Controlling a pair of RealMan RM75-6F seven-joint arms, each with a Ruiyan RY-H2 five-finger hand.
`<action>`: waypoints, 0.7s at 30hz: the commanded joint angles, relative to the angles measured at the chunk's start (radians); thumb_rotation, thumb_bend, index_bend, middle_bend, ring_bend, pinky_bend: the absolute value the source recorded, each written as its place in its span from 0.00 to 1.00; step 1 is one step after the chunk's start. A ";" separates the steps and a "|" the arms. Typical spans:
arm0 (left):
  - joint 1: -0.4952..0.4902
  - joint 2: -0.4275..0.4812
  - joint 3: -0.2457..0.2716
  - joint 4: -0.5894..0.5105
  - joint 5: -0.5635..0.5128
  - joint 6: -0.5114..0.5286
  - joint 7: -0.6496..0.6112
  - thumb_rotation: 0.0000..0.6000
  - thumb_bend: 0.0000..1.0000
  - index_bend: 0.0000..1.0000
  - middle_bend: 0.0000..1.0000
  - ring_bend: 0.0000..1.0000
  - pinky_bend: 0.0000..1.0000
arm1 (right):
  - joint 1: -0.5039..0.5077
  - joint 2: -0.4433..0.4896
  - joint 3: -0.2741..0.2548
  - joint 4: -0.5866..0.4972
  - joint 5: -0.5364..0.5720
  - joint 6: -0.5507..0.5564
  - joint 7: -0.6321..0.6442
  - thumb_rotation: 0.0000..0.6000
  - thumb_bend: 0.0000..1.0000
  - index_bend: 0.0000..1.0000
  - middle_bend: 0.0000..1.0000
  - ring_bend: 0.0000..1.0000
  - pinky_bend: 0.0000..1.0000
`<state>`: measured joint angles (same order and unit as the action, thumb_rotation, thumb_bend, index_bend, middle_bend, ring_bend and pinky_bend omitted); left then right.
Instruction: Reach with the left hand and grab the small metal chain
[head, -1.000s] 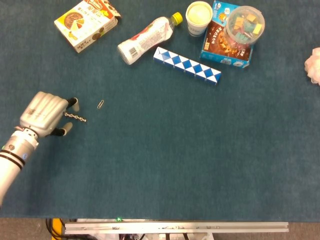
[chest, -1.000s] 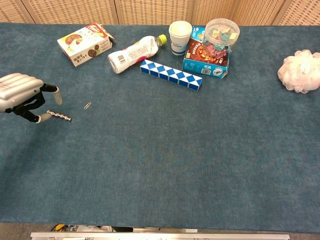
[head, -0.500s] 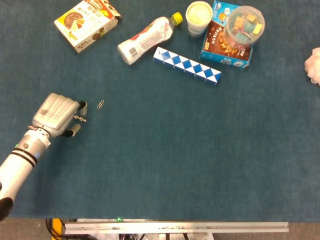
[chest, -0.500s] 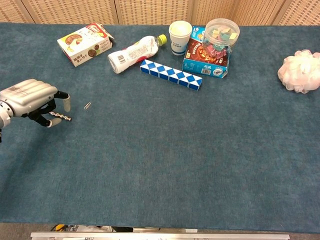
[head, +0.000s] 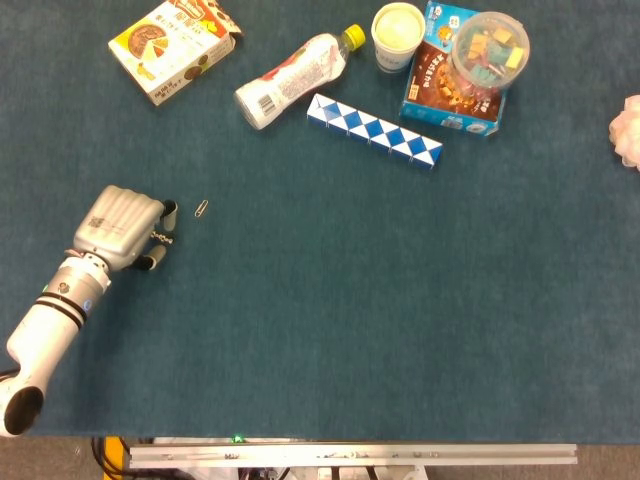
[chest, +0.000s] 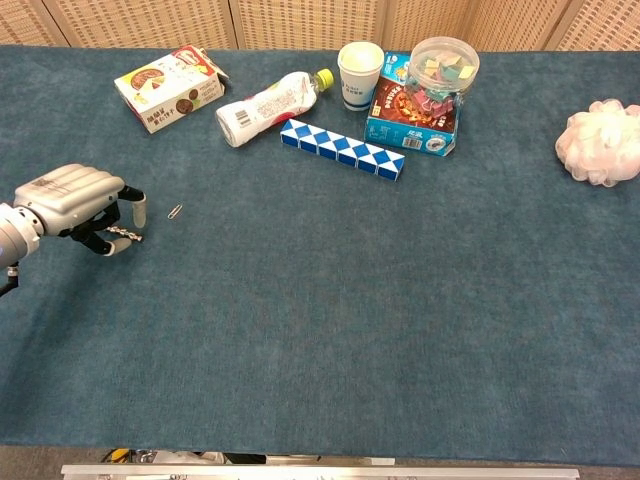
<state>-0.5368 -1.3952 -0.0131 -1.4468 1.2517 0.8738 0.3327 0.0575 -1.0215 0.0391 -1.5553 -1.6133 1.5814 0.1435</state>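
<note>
The small metal chain (head: 163, 238) lies on the blue table cloth at the far left; only its right end shows, also in the chest view as the chain (chest: 129, 235). My left hand (head: 118, 229) sits over the rest of it, palm down. One fingertip (head: 170, 210) lies behind the chain and the thumb tip (head: 150, 262) in front, still apart, so the chain lies between them. In the chest view the left hand (chest: 70, 199) hangs low over the cloth. My right hand shows in neither view.
A paper clip (head: 201, 209) lies just right of the hand. At the back stand a snack box (head: 172, 47), a lying bottle (head: 292, 78), a blue-white snake puzzle (head: 373, 130), a cup (head: 397, 34), a cookie box (head: 445, 85) with a tub on it, and a white puff (chest: 602, 144).
The left hand has moved right along the cloth and now covers most of the chain. Its finger and thumb stay about as far apart as before.
</note>
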 joint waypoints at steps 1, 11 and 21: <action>-0.001 -0.004 0.001 0.005 -0.009 0.001 0.005 1.00 0.31 0.44 0.92 0.92 0.97 | -0.001 0.000 0.001 0.003 0.002 0.002 0.004 1.00 0.33 0.52 0.53 0.43 0.46; -0.007 -0.012 0.005 0.010 -0.040 -0.006 0.016 1.00 0.31 0.46 0.92 0.92 0.97 | -0.009 0.001 0.001 0.008 -0.001 0.014 0.014 1.00 0.33 0.52 0.53 0.43 0.46; -0.016 -0.027 0.003 0.017 -0.074 -0.013 0.028 1.00 0.31 0.47 0.92 0.92 0.97 | -0.020 0.005 0.001 0.014 0.002 0.026 0.024 1.00 0.33 0.52 0.53 0.43 0.46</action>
<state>-0.5529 -1.4220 -0.0097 -1.4295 1.1768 0.8609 0.3610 0.0372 -1.0162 0.0400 -1.5414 -1.6116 1.6073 0.1675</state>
